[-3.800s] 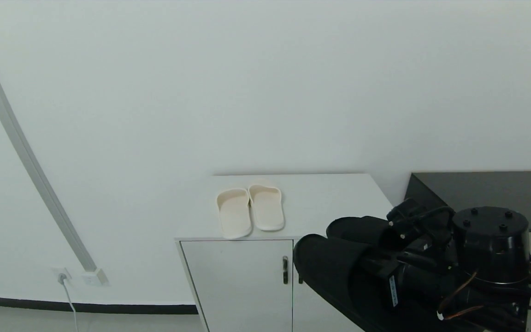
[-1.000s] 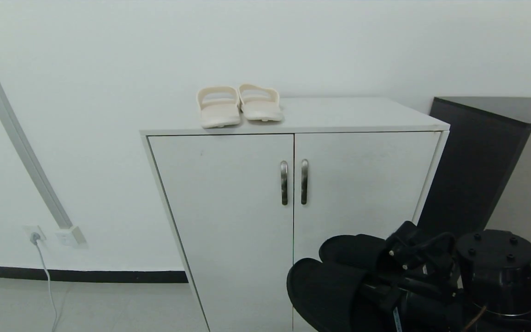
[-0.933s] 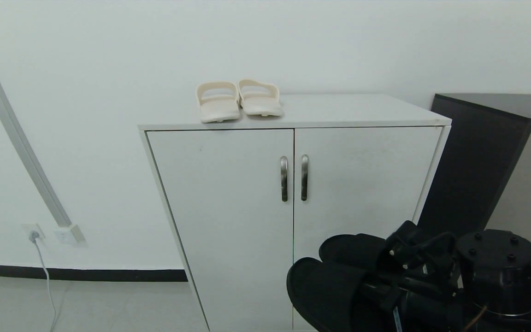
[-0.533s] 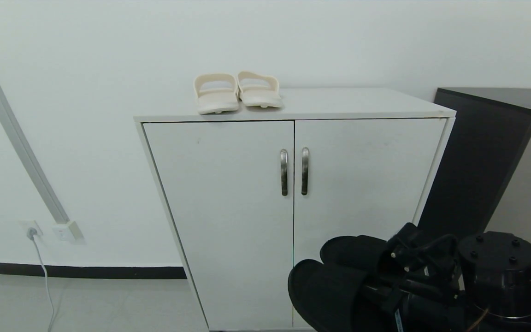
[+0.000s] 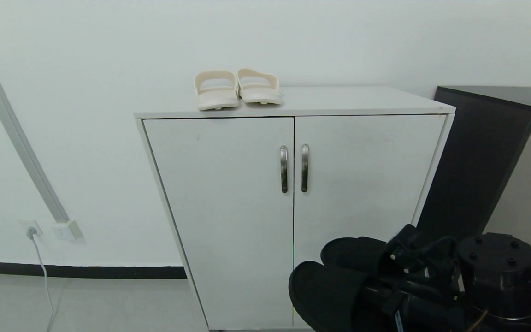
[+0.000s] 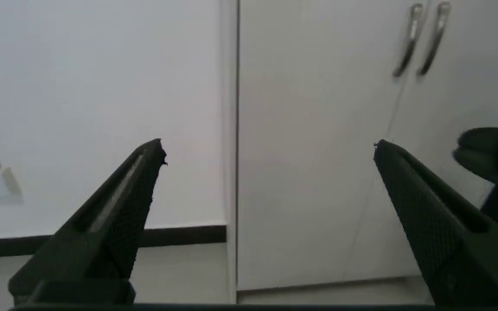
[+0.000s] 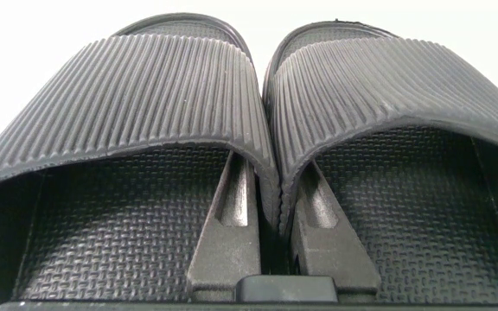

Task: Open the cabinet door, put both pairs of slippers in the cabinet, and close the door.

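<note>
White wall [image 5: 339, 41] backs your cabinet [image 5: 228, 207] in head view: doors shut, cream slippers [image 5: 237, 89] on top, black slippers [image 5: 339, 281] held low before the right door [image 5: 367, 184]. Left wrist view: left gripper [image 6: 270, 149] gapes empty toward the handles [image 6: 415, 39], free to pull a door. Right wrist view: right gripper [image 7: 271, 220] pinches both black slippers' inner walls together, one grip for the pair.

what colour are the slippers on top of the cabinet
The slippers are cream; the head view shows them best.
</note>
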Controlling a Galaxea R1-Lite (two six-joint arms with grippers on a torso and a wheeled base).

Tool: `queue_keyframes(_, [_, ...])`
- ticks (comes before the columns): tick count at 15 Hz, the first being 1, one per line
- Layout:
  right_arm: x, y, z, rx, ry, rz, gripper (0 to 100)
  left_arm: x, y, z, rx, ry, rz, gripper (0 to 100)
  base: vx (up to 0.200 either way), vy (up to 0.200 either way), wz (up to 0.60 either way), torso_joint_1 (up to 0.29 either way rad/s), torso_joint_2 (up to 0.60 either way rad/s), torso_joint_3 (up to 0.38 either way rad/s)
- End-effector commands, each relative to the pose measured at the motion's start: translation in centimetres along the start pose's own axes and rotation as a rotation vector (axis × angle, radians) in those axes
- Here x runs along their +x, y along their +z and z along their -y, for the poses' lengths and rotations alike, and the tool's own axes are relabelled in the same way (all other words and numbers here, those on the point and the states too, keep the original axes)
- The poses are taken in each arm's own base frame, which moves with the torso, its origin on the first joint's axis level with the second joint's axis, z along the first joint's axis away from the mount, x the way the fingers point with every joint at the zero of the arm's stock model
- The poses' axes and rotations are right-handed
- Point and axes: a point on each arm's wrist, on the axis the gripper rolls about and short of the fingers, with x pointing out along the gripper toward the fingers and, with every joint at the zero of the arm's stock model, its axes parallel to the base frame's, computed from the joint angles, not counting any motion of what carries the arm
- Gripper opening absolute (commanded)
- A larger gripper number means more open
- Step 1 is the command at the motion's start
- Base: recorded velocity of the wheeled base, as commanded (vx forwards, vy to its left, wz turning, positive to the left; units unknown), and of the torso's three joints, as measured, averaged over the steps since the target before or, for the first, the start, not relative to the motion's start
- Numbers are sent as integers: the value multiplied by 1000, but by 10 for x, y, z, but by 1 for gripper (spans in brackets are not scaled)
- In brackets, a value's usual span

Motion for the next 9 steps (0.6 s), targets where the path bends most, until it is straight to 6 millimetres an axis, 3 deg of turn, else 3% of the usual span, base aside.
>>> queue_keyframes(1, [0, -1, 0, 0, 4, -3, 0, 32, 23, 0, -36, -104, -164, 100, 0, 0, 0, 0, 0, 0])
queue_keyframes(6, [1, -1, 0, 0, 8, -8, 0, 86, 45, 0, -44, -272, -214, 100, 0, 0, 0, 0, 0, 0])
queue_keyframes(9, [4, -4, 0, 0, 9, -21, 0, 121, 45, 3, -28, -417, -238, 100, 0, 0, 0, 0, 0, 0])
